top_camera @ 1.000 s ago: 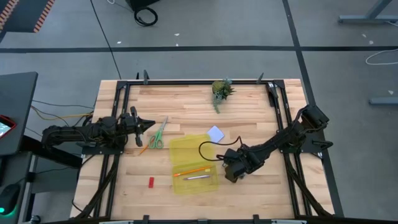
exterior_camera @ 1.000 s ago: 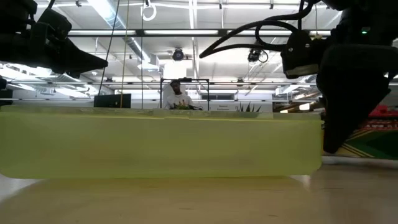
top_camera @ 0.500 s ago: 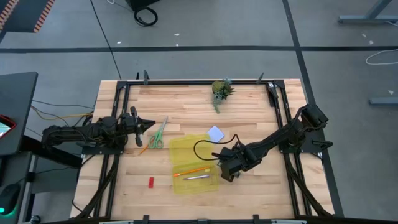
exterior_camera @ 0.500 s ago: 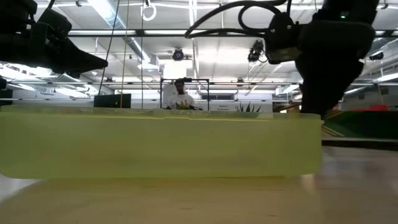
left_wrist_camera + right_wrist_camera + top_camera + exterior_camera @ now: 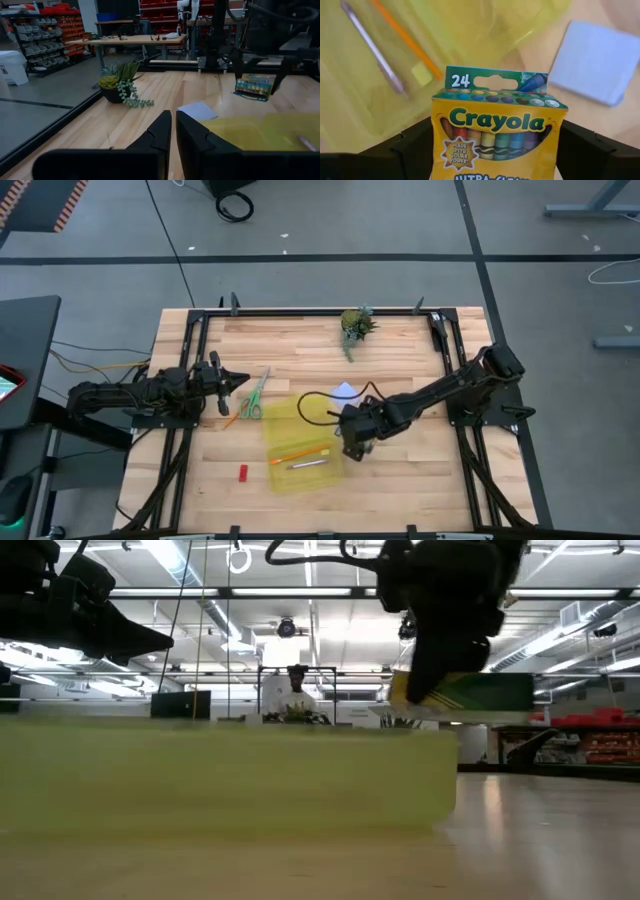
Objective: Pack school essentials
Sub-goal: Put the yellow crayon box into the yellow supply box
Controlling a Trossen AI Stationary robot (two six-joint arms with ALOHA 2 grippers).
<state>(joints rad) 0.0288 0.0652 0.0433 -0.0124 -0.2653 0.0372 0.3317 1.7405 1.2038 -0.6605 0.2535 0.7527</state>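
Note:
My right gripper [image 5: 352, 442] is shut on the yellow-green crayon box [image 5: 497, 125] and holds it over the right end of the translucent yellow case [image 5: 300, 445]. An orange pencil [image 5: 298, 453] and a grey pen [image 5: 306, 465] lie in the case. The pale blue note pad [image 5: 346, 390] lies flat just beyond the case. Green-handled scissors [image 5: 253, 395], another orange pencil [image 5: 232, 418] and a small red block [image 5: 242, 473] lie on the table to the left. My left gripper [image 5: 173, 131] waits shut at the left edge, pointing level. My right gripper pinches the crayon box by its two narrow sides [image 5: 436, 145] between its two fingers [image 5: 412, 147]. The fingers slant steeply down from the table's right. The box is lifted clear [image 5: 252, 86], its printed front toward the wrist camera and its green top flap [image 5: 495, 80] past the fingertips.
A small potted plant [image 5: 355, 325] stands at the far edge, centre. A black frame [image 5: 200, 330] rims the table. Bare wood lies to the near right of the case.
My right gripper has risen and gone toward the table's left edge with the crayon box, rolling a little. The yellow case has slid a short way toward the left edge and turned slightly, its contents riding along.

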